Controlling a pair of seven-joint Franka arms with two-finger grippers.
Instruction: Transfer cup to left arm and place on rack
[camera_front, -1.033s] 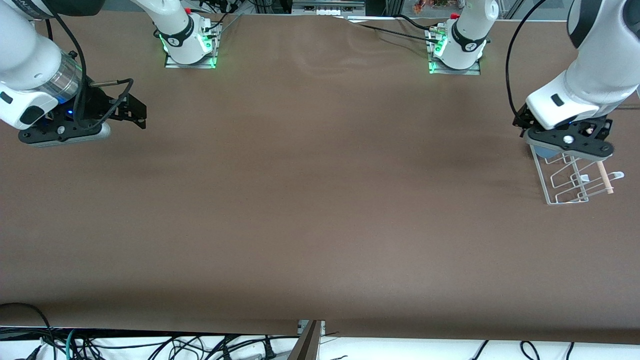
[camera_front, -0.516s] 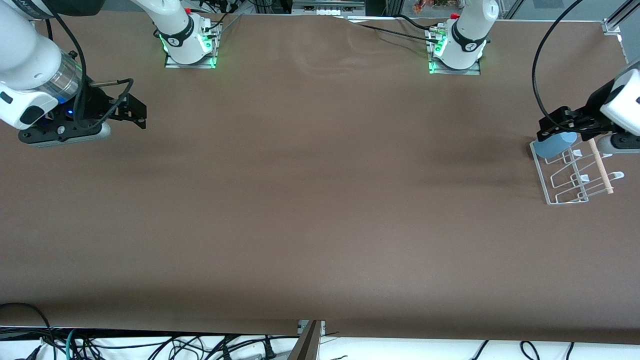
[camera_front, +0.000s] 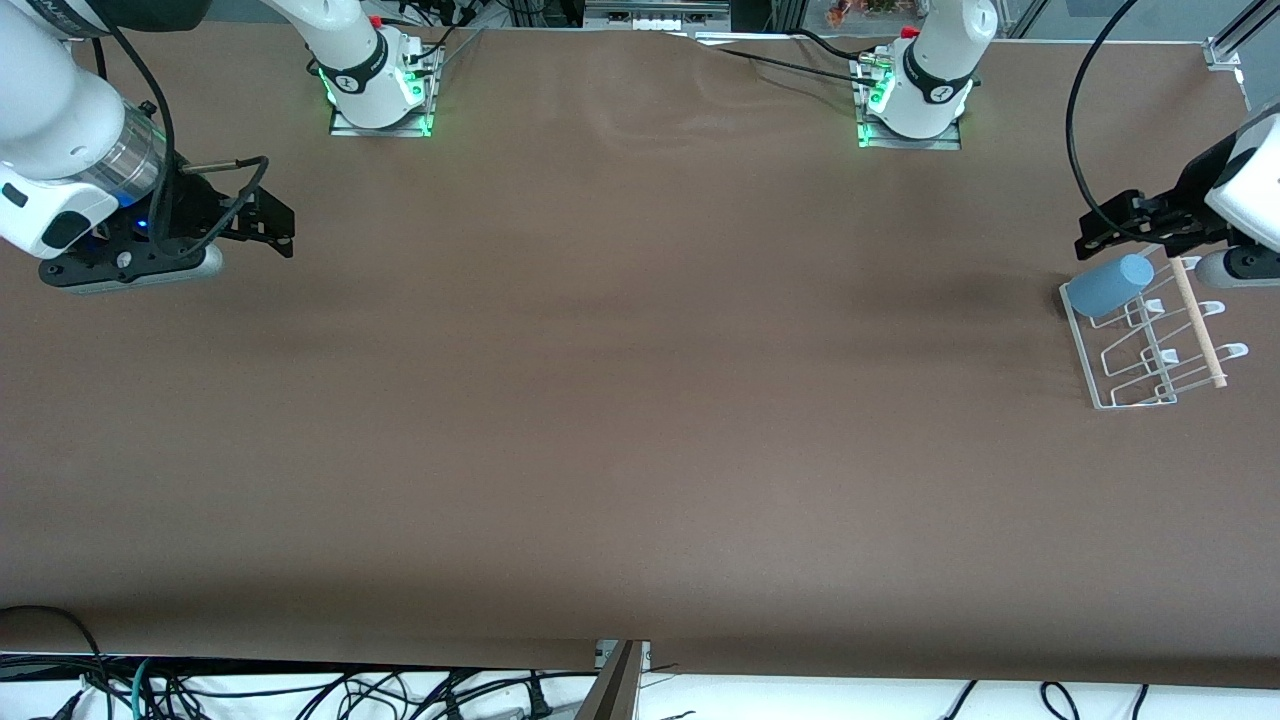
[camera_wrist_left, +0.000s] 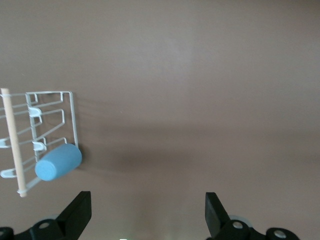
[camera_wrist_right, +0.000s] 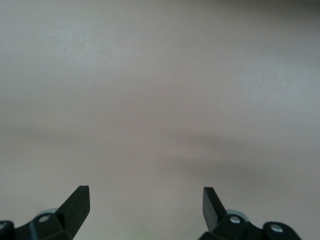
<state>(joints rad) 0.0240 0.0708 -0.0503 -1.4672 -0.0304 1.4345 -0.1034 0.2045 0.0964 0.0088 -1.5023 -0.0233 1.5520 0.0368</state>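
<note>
— Black fingers (camera_wrist_left: 80, 212) spread wide, that is my left gripper (camera_wrist_left: 147, 216), with nothing between them. It hangs over the table (camera_front: 640, 400) at the left arm's end, well above the rack (camera_front: 1140, 345) and off to its side.

— And the cup?

— The light-blue cup (camera_front: 1108, 284) lies tilted on the white wire rack, at the rack's end farther from the front camera, its closed bottom up toward the wooden rod (camera_front: 1198, 322). My fingers are clear of it.

— Your other gripper?

— My right gripper (camera_front: 272, 228) waits at the right arm's end of the table, fingers (camera_wrist_right: 77, 202) wide apart too, holding nothing, over bare brown tabletop.
</note>
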